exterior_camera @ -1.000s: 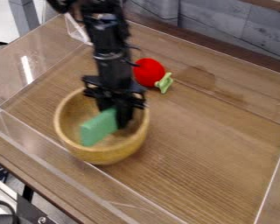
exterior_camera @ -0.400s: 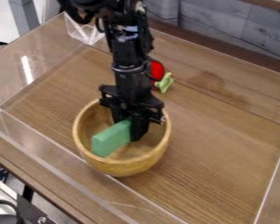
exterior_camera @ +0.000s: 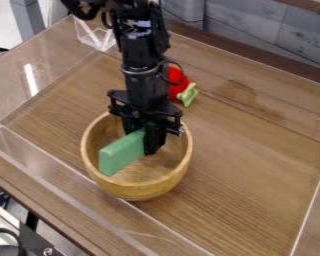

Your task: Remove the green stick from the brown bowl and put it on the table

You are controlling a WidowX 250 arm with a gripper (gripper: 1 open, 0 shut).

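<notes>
Here the gripper [exterior_camera: 149, 137], pointing steeply down into the brown bowl [exterior_camera: 136, 172], is clenched on the green stick's [exterior_camera: 121, 154] upper end, the stick slanting inside the bowl, apparently gripped so it can lift clear onto the desk [exterior_camera: 256, 160].

Stick [exterior_camera: 123, 152] in bowl [exterior_camera: 176, 176] on table [exterior_camera: 243, 140]

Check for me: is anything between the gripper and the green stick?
Nothing. In the camera view the gripper, reaching down into the brown bowl, is shut on the green stick.
</notes>
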